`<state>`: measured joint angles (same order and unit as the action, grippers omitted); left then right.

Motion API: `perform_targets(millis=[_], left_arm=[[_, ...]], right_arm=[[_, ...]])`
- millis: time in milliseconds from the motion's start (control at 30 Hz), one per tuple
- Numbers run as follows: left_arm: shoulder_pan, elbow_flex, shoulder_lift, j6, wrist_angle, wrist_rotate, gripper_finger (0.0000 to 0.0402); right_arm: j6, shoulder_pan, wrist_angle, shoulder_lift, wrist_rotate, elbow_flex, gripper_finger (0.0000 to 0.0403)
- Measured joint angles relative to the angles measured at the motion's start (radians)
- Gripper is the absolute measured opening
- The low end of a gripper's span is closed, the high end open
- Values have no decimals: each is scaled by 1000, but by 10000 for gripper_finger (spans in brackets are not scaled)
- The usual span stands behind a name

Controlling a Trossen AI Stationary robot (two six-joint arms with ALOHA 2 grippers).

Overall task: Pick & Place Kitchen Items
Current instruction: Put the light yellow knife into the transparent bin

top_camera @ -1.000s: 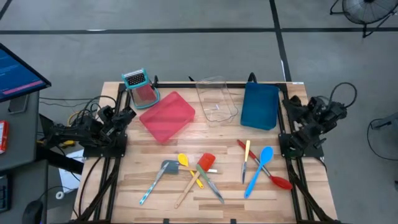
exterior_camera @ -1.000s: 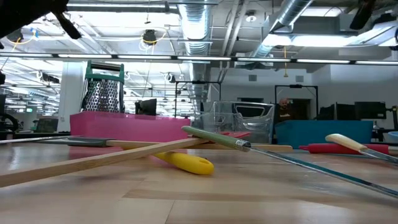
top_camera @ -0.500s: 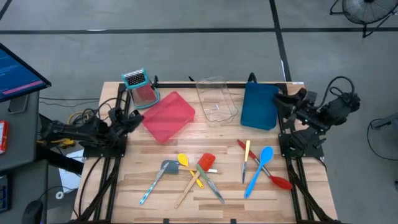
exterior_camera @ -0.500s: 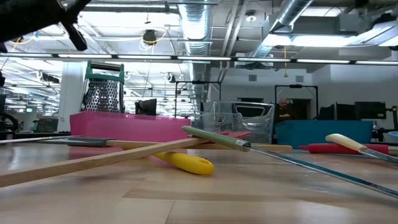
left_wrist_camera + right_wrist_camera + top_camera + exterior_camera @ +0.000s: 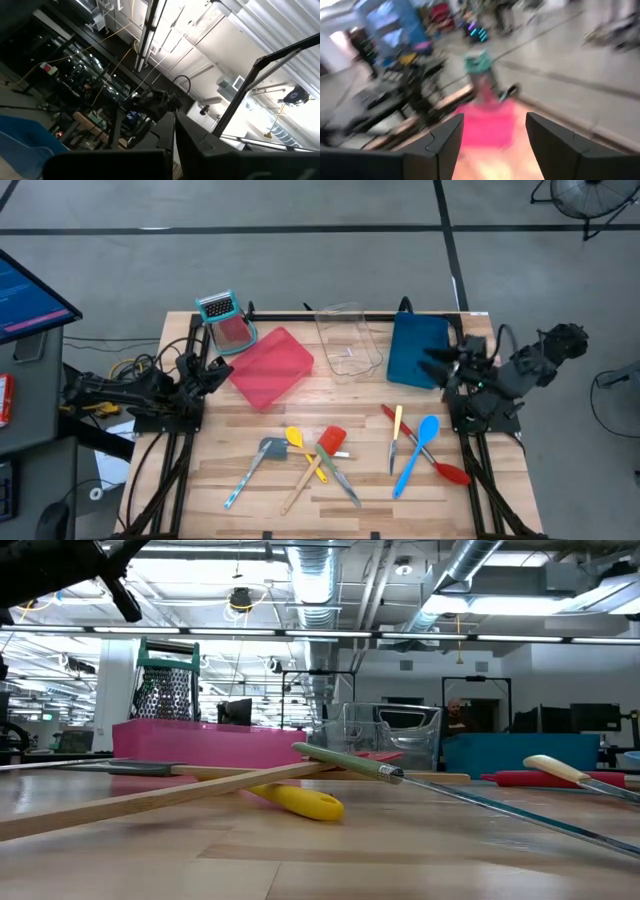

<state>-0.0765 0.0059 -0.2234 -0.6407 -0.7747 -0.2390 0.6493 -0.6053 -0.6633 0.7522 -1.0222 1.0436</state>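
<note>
While all slim coloured utensils lie unmoved at lower centre, the right gripper, fingers apart, holds nothing.

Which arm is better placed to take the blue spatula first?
Right, probably. The right gripper, open, reaches in over the blue tray, on the table side where the blue spatula lies. The left gripper sits at the left edge by the red tray.

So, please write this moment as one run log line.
left gripper: waiting at table edge | right gripper: open, empty, over blue tray | utensils: on table
</note>
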Motion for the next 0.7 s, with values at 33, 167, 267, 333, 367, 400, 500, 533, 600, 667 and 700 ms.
perform_targets(millis=[33,167,267,333,367,400,500,533,600,667,700], left_arm=[[0,0,0,0,-2,0,2],[0,0,0,-6,-9,0,2],[0,0,0,-30,-15,0,2],[0,0,0,-31,-18,1,2],[0,0,0,-31,-20,1,2],[0,0,0,-31,-21,1,2],[0,0,0,-31,-21,1,2],[0,0,0,-31,-21,1,2],[0,0,0,-31,-22,1,2],[0,0,0,-31,-22,1,2],[0,0,0,-31,-23,1,2]], right_arm=[[21,9,-19,22,40,9,214],[199,63,-182,111,214,67,212],[365,115,-336,175,377,129,214],[445,145,-439,221,493,159,217],[475,158,-482,246,545,170,218],[505,172,-528,271,591,180,218],[606,207,-672,333,710,192,219],[646,217,-717,356,745,192,219],[736,234,-794,402,809,192,219],[810,248,-849,444,878,192,221],[841,254,-864,465,904,192,223]])
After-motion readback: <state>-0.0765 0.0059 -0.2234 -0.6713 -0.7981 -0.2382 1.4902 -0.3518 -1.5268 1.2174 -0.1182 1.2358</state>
